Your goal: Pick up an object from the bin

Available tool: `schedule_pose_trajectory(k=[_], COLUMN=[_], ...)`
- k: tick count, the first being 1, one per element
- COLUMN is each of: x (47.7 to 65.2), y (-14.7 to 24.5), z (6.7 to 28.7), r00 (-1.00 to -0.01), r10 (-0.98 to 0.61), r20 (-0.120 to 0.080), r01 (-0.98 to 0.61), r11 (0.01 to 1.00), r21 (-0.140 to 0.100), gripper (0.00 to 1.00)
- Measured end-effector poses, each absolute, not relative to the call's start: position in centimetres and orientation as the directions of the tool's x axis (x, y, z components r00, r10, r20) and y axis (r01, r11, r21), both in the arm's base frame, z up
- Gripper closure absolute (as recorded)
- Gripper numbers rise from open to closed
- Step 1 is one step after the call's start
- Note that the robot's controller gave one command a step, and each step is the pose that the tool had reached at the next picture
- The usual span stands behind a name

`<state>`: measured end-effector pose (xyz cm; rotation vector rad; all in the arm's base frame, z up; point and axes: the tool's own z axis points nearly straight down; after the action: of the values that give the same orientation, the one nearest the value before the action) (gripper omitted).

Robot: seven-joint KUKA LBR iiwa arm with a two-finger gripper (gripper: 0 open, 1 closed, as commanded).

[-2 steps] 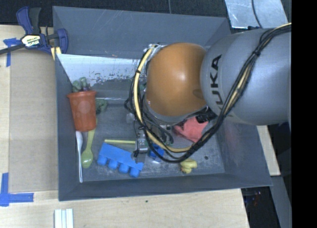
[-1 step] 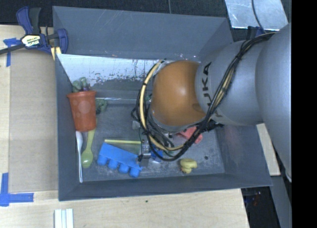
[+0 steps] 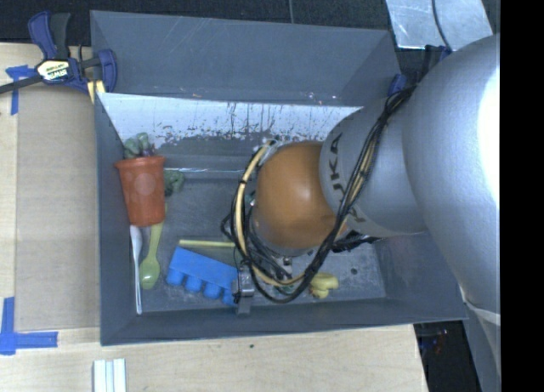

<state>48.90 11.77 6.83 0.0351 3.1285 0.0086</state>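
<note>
My gripper (image 3: 244, 295) is low at the front of the bin, under the arm's orange cover, touching or just over the right end of a blue toothed plastic block (image 3: 200, 273). A thin pale yellow stick (image 3: 206, 245) lies just behind the block. To the gripper's right, a small yellow piece (image 3: 324, 284) lies on the bin floor, partly hidden by cables.
At the left side an orange cup (image 3: 144, 189) lies on its side, with a green leafy toy (image 3: 138, 143) behind it. In front of the cup lie a yellow-green spoon (image 3: 150, 261) and a white stick (image 3: 136, 269). The arm and its cables cover the bin's middle and right.
</note>
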Motion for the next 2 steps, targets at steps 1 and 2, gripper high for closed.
schedule_pose_trajectory(k=[1,2], x=[49.6,56.1], y=[11.4,6.5], z=[13.9,17.3], r00=[-0.999,-0.999], r10=[0.046,0.035], r20=[-0.009,-0.011], r01=[0.046,0.035], r11=[0.999,0.999], r21=[0.003,0.005], gripper=[0.0,0.0])
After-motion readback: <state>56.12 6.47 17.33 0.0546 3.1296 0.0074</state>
